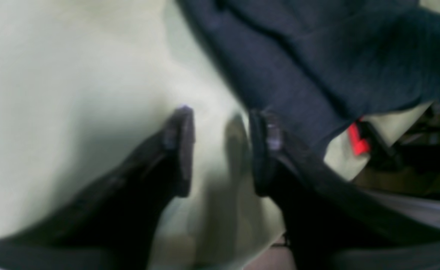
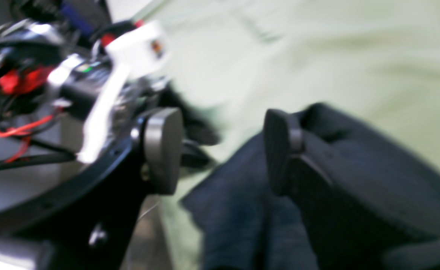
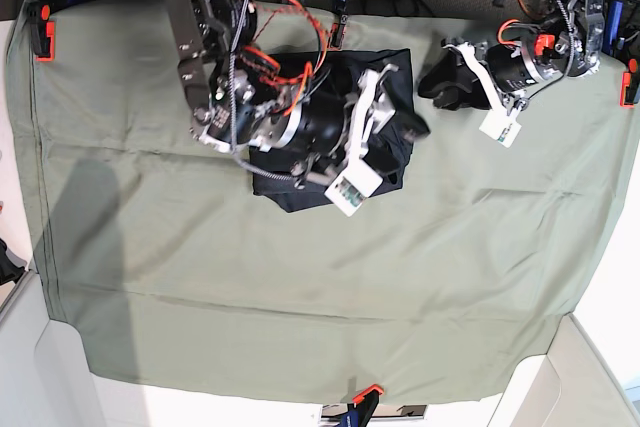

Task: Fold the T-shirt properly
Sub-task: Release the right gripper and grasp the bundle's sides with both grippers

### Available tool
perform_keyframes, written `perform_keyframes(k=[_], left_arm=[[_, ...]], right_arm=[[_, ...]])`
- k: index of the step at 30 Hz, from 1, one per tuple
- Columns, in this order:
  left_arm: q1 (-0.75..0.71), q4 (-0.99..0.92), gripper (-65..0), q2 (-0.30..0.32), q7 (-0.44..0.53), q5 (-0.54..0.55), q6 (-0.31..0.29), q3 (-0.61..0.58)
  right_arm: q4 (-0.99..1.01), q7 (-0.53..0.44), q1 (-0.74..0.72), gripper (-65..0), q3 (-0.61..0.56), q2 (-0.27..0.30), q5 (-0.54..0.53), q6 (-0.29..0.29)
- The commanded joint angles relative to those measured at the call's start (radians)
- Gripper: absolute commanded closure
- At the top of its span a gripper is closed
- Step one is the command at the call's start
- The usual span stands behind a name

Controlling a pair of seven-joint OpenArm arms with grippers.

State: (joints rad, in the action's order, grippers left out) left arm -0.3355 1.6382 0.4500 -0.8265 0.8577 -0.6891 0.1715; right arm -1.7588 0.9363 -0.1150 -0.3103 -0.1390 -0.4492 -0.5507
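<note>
T-shirt (image 3: 300, 182): dark navy, bunched into a compact heap on the far middle of the worktop, largely covered in the base view by the right arm; its edges show at the front and on the side toward the left arm.
Green cloth (image 3: 300, 277): sage-green sheet spread over the whole worktop, lightly creased, held by orange clamps (image 3: 40, 32) at its edges.
Right end effector (image 2: 220, 150): directly above the shirt heap, jaws standing wide apart with a clear gap between them; nothing is held. In the right wrist view one pad (image 2: 280, 150) lies against the dark fabric, while the other pad (image 2: 161, 150) is over the green cloth, beside the shirt's edge.
Left end effector (image 1: 220, 150): jaws parted, nothing between them but green cloth below. In the left wrist view the pad nearer the shirt (image 1: 265, 146) sits right at the garment's edge; whether it touches is not clear through the blur.
Left arm position: in the base view it is at the far corner of the worktop, just beside the shirt heap.
Image quality: both wrist views are blurred.
</note>
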Motion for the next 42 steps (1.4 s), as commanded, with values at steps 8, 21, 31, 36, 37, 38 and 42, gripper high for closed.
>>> perform_keyframes(k=[8,21,31,36,37,38,42], left_arm=[[0.005,0.175,-9.0,0.035,-0.041,0.062,-0.009,0.027],[0.092,0.354,-9.0,-0.046,0.019,-0.046,-0.009,-0.172],[0.119,0.316,-9.0,-0.092,0.021,-0.236,-0.009,-0.352],[0.118,0.267,-9.0,-0.043,0.018,-0.264,-0.009,-0.32],[0.116,0.266,-9.0,-0.025,0.018,-0.263,-0.009,-0.311],[0.115,0.266,-9.0,-0.004,0.014,-0.254,-0.009,-0.303],[0.085,0.266,-9.0,0.079,0.006,-0.177,-0.009,-0.268]], right_arm=[[-0.018,-0.046,-0.058,-15.2,0.194,0.007,0.003,-0.004],[0.031,-0.118,-0.056,0.0,0.332,0.223,0.146,0.058],[0.129,-0.133,-0.056,0.0,0.4,0.233,0.075,0.057],[0.129,-0.133,-0.056,0.0,0.4,0.233,0.074,0.057],[0.129,-0.133,-0.056,0.0,0.4,0.233,0.074,0.057],[0.129,-0.133,-0.056,0.0,0.4,0.233,0.075,0.057],[0.129,-0.138,-0.056,0.0,0.4,0.233,0.075,0.057]])
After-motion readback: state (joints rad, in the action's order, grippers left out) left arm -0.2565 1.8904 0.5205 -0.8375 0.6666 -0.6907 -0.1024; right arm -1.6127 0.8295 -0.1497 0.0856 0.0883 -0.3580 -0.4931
